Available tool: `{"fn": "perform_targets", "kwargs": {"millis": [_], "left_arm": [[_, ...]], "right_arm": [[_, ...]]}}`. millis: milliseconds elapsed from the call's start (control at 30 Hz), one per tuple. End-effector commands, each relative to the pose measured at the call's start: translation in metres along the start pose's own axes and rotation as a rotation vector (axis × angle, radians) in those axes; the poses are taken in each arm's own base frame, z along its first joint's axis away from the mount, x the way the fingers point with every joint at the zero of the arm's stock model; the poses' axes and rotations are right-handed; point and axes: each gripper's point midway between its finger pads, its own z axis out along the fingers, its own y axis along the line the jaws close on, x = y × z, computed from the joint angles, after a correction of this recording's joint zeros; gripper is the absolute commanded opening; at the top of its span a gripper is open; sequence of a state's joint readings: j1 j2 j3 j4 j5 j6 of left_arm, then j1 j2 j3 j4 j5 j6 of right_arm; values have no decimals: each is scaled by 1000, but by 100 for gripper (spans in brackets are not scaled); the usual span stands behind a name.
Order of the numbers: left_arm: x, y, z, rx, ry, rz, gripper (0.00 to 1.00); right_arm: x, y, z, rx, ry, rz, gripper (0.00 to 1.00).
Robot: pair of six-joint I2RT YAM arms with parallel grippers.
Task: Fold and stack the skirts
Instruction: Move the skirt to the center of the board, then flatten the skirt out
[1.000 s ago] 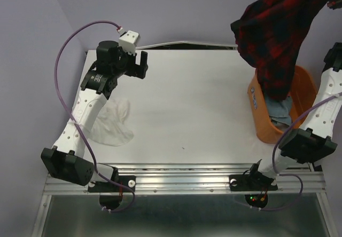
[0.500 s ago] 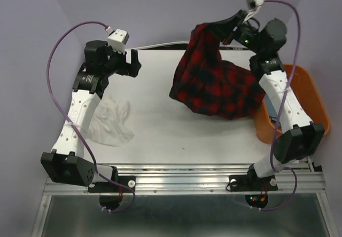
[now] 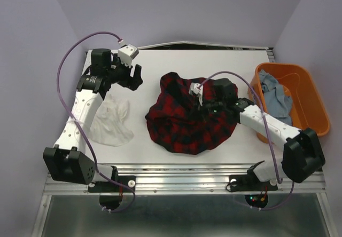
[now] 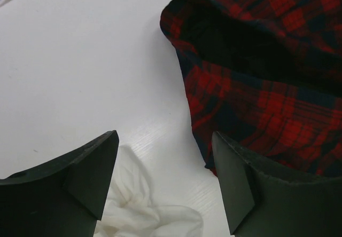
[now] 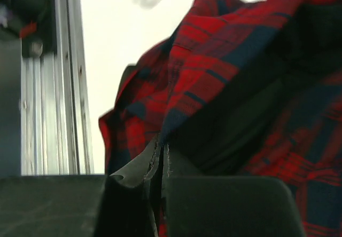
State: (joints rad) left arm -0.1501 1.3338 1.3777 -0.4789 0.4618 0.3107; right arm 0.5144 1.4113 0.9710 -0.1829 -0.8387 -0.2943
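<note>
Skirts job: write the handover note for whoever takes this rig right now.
Grippers: the left gripper is open and empty above the table, far left; the right gripper is shut on the plaid skirt.
Things: plaid skirt crumpled mid-table; white skirt bunched at the left; denim skirt in the orange tub.
Done: nothing folded or stacked.
To do: fold all three, stack them.

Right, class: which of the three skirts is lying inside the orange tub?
The light blue skirt: it alone sits in the tub at the right. The red-and-black plaid skirt and the white skirt both lie out on the table.
</note>
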Motion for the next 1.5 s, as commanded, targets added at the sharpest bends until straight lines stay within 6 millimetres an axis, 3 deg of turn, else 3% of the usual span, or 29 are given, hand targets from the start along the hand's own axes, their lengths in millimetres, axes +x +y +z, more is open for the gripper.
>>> {"fn": "perform_targets", "kwargs": {"millis": [0, 67, 167, 333, 367, 467, 500, 533, 667, 700, 833, 867, 900, 1100, 1200, 1267, 1300, 1333, 1367, 1400, 1433, 1467], "left_arm": [[34, -14, 17, 107, 105, 84, 81], [47, -18, 30, 117, 169, 109, 81], [58, -41, 54, 175, 237, 172, 81], [37, -63, 92, 212, 242, 207, 81], [24, -64, 97, 210, 220, 226, 82], [33, -65, 122, 217, 275, 245, 83], [26, -63, 127, 213, 264, 252, 84], [35, -59, 139, 207, 295, 246, 84], [39, -52, 164, 193, 317, 238, 84], [32, -51, 168, 189, 302, 237, 84], [43, -54, 200, 238, 334, 211, 85], [39, -55, 202, 253, 334, 219, 85], [49, -57, 210, 273, 359, 215, 85], [60, -66, 227, 334, 357, 214, 82], [62, -59, 241, 295, 342, 200, 68], [58, -58, 243, 297, 323, 180, 43], [55, -58, 243, 297, 313, 174, 43], [49, -55, 240, 287, 301, 164, 16], [42, -51, 237, 265, 291, 161, 1], [25, -39, 229, 215, 259, 148, 0], [24, -30, 228, 201, 252, 141, 0], [0, -20, 214, 157, 198, 124, 0]], "right_arm": [[48, 39, -33, -66, 150, -242, 1], [66, 43, -44, -54, 211, -268, 1], [75, 49, -54, -39, 227, -320, 2], [87, 55, -56, -67, 272, -323, 5], [94, 56, -58, -76, 294, -329, 5], [109, 58, -63, -82, 334, -350, 4], [115, 58, -66, -75, 356, -350, 3], [120, 58, -67, -73, 368, -350, 3], [125, 60, -74, -52, 387, -348, 2], [126, 61, -75, -51, 391, -346, 2], [128, 61, -77, -35, 397, -344, 2], [129, 61, -78, -31, 404, -336, 2], [129, 60, -79, -26, 406, -333, 1], [128, 58, -84, 18, 420, -306, 1], [122, 51, -90, 88, 431, -275, 1], [112, 45, -95, 147, 426, -278, 1], [108, 43, -98, 170, 424, -287, 1], [103, 41, -101, 189, 421, -293, 1], [98, 38, -103, 212, 417, -297, 1], [87, 32, -109, 263, 411, -303, 1], [81, 28, -112, 294, 410, -305, 1], [75, 23, -116, 329, 413, -304, 1]]}}
